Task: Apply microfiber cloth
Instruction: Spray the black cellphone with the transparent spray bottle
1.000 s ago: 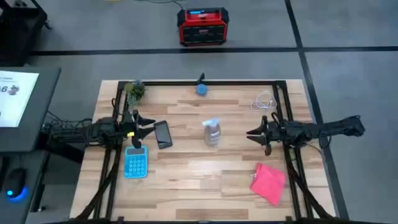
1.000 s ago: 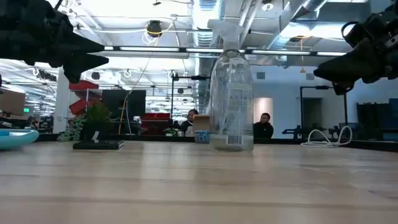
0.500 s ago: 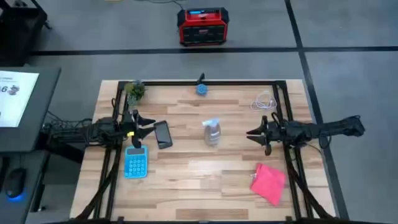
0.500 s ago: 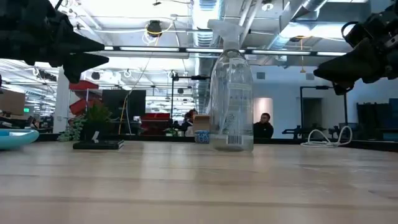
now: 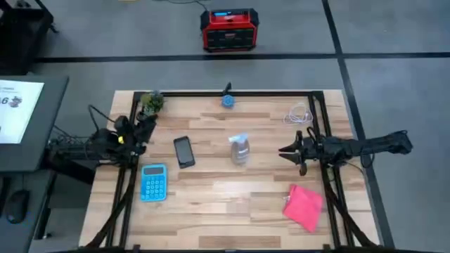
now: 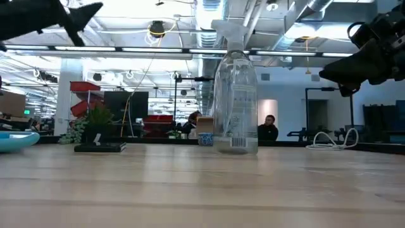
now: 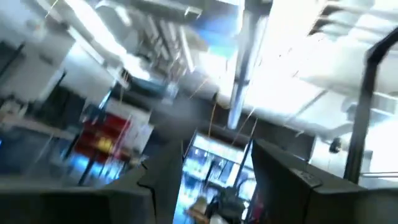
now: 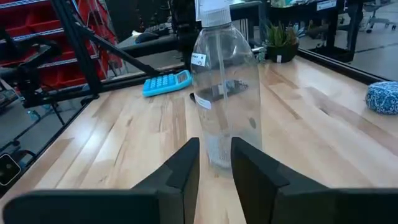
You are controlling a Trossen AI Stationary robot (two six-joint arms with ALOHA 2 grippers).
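Pink microfiber cloth (image 5: pixel 304 206) unmoved; left tool (image 5: pixel 145 124) newly drawn back, fingers apart; right tool (image 5: pixel 284 150) slightly apart.

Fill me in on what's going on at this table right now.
Nothing is being handled yet. The microfiber cloth lies untouched near the table's front right corner. The right gripper hovers open, pointing at the spray bottle mid-table. The left gripper is raised at the left edge, tilted upward, open and empty. The phone and calculator lie on the left side.
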